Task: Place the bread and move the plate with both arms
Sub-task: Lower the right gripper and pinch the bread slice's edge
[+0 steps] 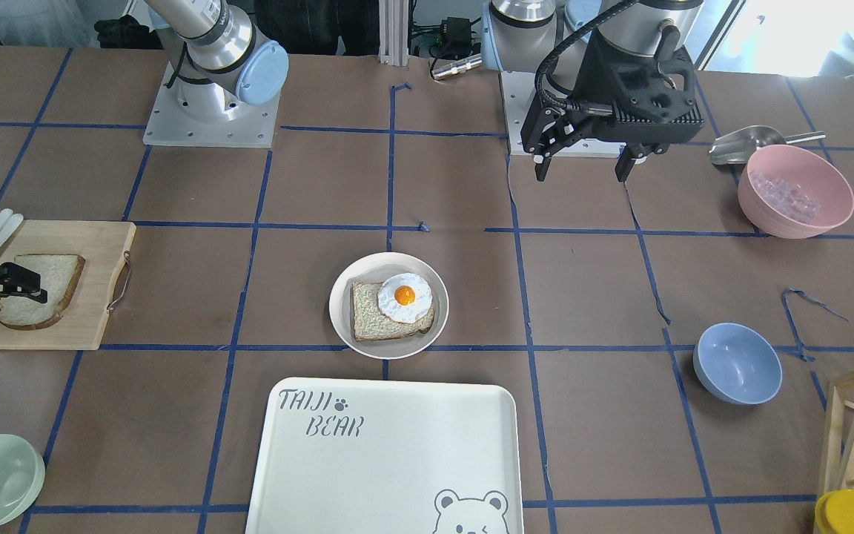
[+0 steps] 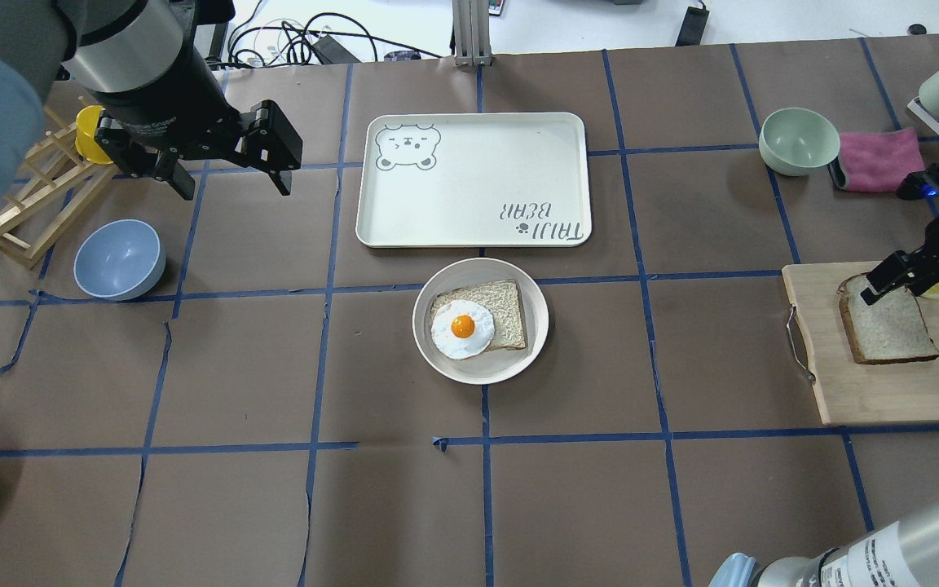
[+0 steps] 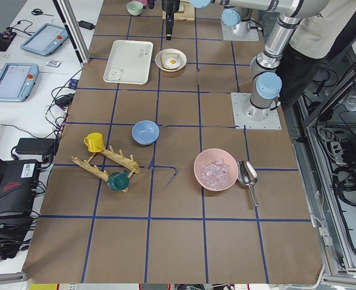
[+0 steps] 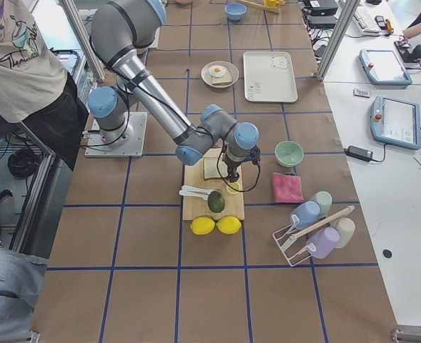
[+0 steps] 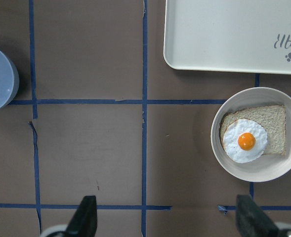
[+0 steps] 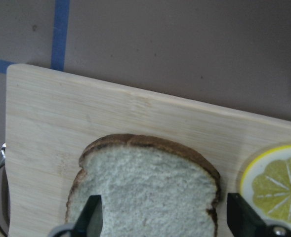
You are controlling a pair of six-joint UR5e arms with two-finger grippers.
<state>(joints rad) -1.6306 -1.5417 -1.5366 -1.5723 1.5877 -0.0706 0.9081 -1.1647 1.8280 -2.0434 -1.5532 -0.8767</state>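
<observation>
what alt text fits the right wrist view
A square bread slice with pale crumb and dark brown crust lies on a light wooden cutting board, the black fingers of the right gripper spread open at the bottom edge. A lemon slice sits at the right.

It was a robotics lab: the desk [image 3: 178,254] was papered brown and gridded with blue tape [image 1: 390,185]. Two silver arms [image 4: 153,93] stood on bolted steel plates [image 1: 167,135] along one edge. Beyond the opposite edge lay teach pendants [image 3: 11,81] and loose cables [image 3: 63,96].
</observation>
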